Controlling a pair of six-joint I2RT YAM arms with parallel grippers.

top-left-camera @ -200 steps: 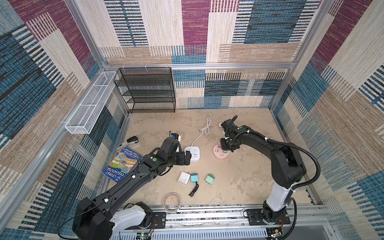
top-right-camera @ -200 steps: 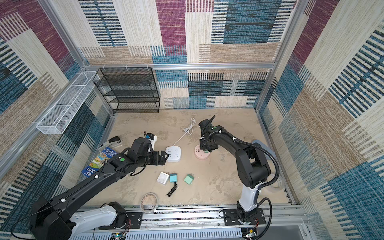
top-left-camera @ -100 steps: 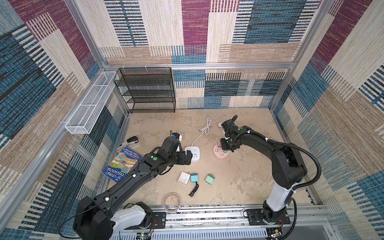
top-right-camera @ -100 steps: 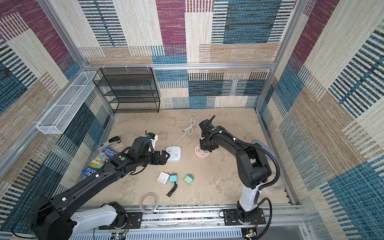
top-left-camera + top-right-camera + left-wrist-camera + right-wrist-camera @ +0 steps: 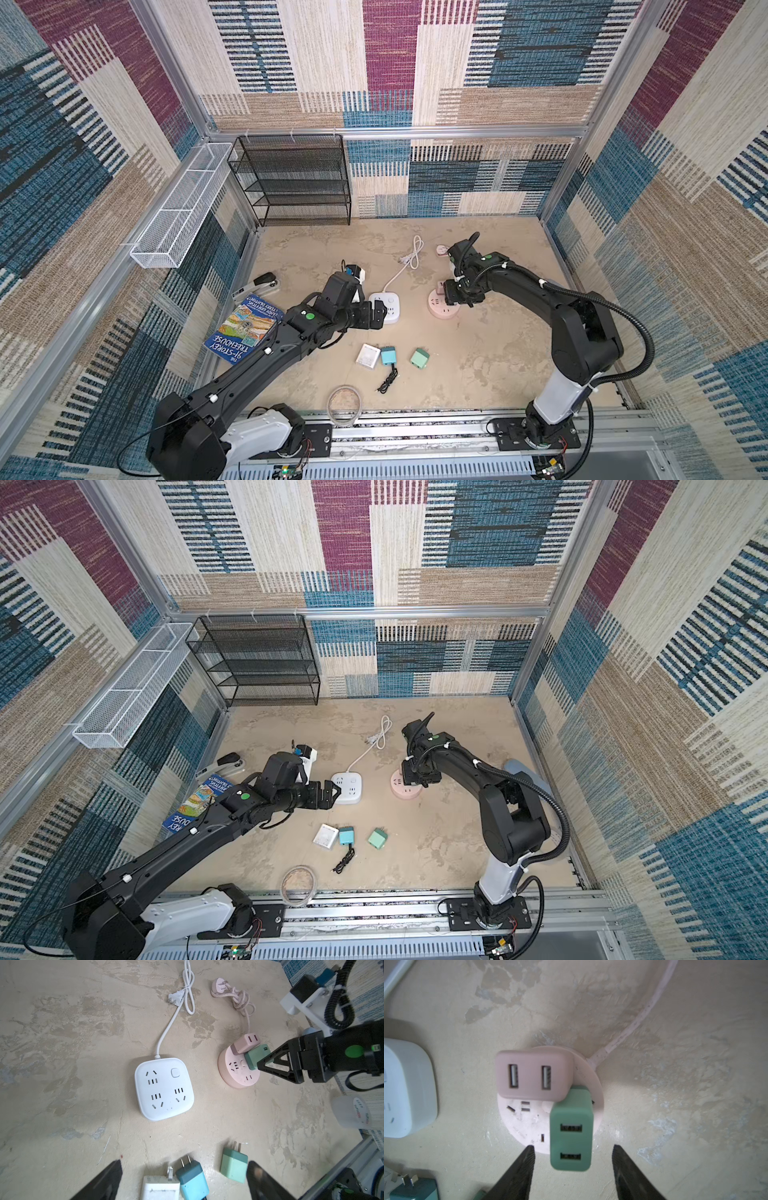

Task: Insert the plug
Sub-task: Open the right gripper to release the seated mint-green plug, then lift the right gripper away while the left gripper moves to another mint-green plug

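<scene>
A green plug stands plugged into the round pink socket hub, next to a pink USB plug that sits in the same hub. My right gripper is open, with a finger on each side of the green plug and a gap on both sides. In both top views it hovers over the hub. My left gripper is open beside the white square power strip. It is above loose white, blue and pale green plugs.
A book and a stapler lie at the left. A tape ring and a black cable lie near the front rail. A black mesh rack and a white wire basket stand at the back left.
My right gripper has opened and let go of the green plug, which stays in the pink hub. The left arm has barely moved.
</scene>
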